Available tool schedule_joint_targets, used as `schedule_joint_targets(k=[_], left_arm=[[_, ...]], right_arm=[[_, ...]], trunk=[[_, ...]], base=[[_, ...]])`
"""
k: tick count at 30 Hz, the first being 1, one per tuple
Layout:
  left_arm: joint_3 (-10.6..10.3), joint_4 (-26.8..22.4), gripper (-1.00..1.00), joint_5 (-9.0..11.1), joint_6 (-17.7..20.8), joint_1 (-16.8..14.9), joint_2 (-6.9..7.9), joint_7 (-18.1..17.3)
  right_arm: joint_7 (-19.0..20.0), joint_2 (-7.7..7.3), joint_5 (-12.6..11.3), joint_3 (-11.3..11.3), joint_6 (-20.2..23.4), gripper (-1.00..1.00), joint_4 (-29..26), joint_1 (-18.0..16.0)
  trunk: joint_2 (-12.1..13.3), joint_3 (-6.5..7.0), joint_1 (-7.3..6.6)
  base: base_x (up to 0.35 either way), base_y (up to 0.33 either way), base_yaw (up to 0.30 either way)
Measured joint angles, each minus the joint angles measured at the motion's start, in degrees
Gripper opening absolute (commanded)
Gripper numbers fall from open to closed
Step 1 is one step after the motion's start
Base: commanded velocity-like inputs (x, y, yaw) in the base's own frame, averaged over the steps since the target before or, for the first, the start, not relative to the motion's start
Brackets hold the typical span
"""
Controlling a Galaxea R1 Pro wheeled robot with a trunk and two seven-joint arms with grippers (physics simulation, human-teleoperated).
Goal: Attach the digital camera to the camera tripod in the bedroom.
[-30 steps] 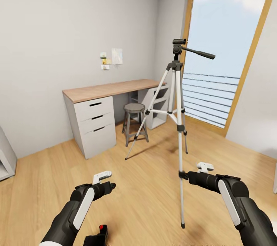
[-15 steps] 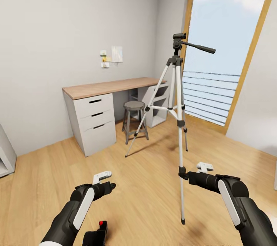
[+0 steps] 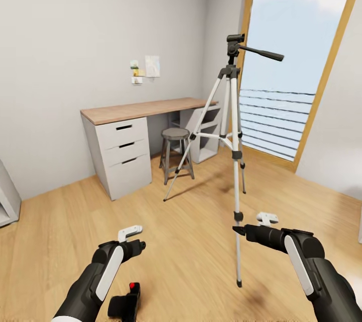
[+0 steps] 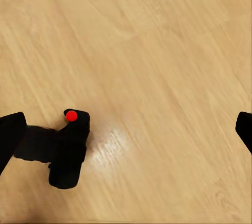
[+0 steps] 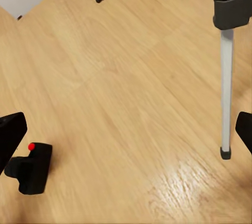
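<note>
Digital camera (image 3: 124,305) on the floor (image 3: 191,241), camera tripod (image 3: 232,151) upright ahead.
No readable writing; camera lies flat, lens toward left end effector (image 3: 131,239); both it and right end effector (image 3: 251,225) gape apart.

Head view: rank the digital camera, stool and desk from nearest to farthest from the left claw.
1. Digital camera: on the floor just below the left claw.
2. Stool: ahead, beside the desk.
3. Desk: against the back wall, slightly behind the stool.

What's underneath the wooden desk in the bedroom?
Under the desk: white drawers at one end, open shelves at the other, a grey stool between. Tripod legs cover part of the shelves.
</note>
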Motion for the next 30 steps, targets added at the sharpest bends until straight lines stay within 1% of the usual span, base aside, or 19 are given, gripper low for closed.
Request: schedule_joint_targets(k=[5, 30], left_arm=[[-0.02, 0.2, 1.0, 0.06, 0.04, 0.0, 0.01, 1.01], [-0.1, 0.42, 1.0, -0.18, 0.16, 0.0, 0.1, 1.35]], right_arm=[[0.0, 0.01, -0.03, 0.01, -0.05, 1.0, -0.02, 0.0], [0.25, 0.01, -0.15, 0.09, 0.44, 1.0, 0.0, 0.0]], trunk=[[-0.07, -1.11, 0.13], [-0.41, -6.65, 0.77]], base=[[0.0, 0.0, 0.0], [0.0, 0.0, 0.0]])
